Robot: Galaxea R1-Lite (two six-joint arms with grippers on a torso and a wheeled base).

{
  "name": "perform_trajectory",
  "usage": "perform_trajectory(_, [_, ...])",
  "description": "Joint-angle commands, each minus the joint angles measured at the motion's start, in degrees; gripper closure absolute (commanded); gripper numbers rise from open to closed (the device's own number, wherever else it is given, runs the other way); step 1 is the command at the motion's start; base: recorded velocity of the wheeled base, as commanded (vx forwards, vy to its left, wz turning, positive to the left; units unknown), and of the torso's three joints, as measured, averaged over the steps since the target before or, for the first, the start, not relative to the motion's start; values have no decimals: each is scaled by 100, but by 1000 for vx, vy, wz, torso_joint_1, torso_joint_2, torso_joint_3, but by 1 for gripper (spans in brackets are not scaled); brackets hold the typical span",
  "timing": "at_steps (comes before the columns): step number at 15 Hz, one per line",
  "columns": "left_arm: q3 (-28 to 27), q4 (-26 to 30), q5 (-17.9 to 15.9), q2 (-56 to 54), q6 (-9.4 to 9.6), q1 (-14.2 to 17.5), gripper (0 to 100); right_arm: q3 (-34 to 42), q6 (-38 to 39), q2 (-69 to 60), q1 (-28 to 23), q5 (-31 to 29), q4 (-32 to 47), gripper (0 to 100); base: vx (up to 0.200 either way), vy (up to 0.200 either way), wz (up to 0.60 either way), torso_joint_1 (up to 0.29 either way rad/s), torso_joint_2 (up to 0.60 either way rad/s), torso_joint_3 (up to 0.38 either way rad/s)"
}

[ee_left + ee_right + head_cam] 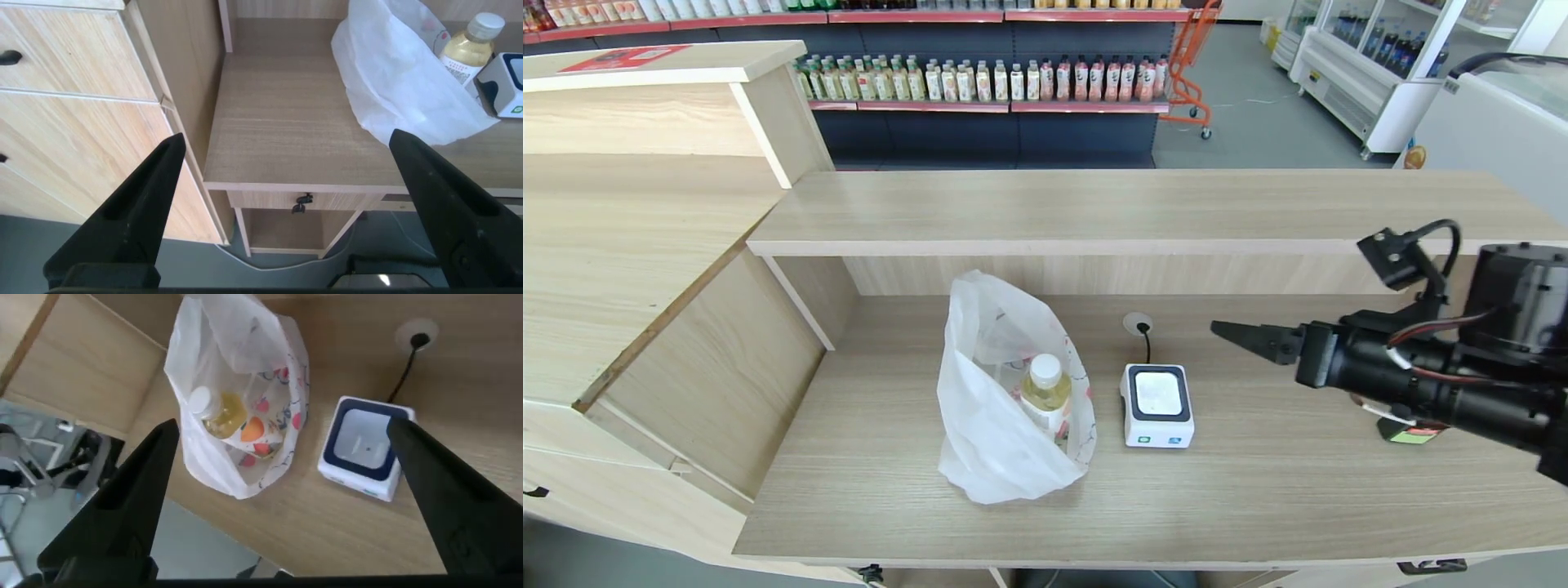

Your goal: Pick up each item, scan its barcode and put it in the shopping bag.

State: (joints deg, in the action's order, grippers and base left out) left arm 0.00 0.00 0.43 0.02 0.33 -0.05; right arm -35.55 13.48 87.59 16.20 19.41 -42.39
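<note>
A white plastic shopping bag stands open on the lower wooden counter. Inside it a bottle of yellow drink with a white cap stands upright. Just to its right sits the white barcode scanner, window facing up. My right gripper hovers above the counter to the right of the scanner, open and empty. From its wrist, the right gripper looks down on the bag, bottle and scanner. My left gripper is open and empty, high above the counter's left front edge, with the bag farther off.
A small green and red item lies on the counter, mostly hidden under my right arm. A raised ledge runs along the back of the counter. The scanner's cable runs into a hole. A wooden side panel closes the left.
</note>
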Motion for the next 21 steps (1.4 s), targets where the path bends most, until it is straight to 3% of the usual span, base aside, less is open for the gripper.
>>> perform_trajectory(1, [0, 0, 1, -2, 2, -4, 0, 118, -707, -1350, -627, 2, 653, 0, 0, 0, 0, 0, 0, 0])
perform_trajectory(5, [0, 0, 1, -2, 2, -4, 0, 92, -698, -2633, -855, -201, 2191, 0, 0, 0, 0, 0, 0, 0])
perform_trajectory(8, [0, 0, 1, -2, 2, -4, 0, 241, -654, -3055, -1225, -332, 2736, 0, 0, 0, 0, 0, 0, 0])
perform_trajectory(12, [0, 0, 1, -2, 2, -4, 0, 294, -636, -3310, -1655, -332, 3193, 0, 0, -50, 0, 2, 2, 1])
perform_trajectory(17, [0, 0, 10, -2, 11, 5, 0, 294, 32, -3398, -1673, -684, 3632, 0, 0, -200, 0, 1, 5, 2])
perform_trajectory(21, [0, 0, 10, -2, -15, 5, 0, 294, 111, -3433, -1673, -693, 3790, 0, 0, -200, 0, -2, 4, 8])
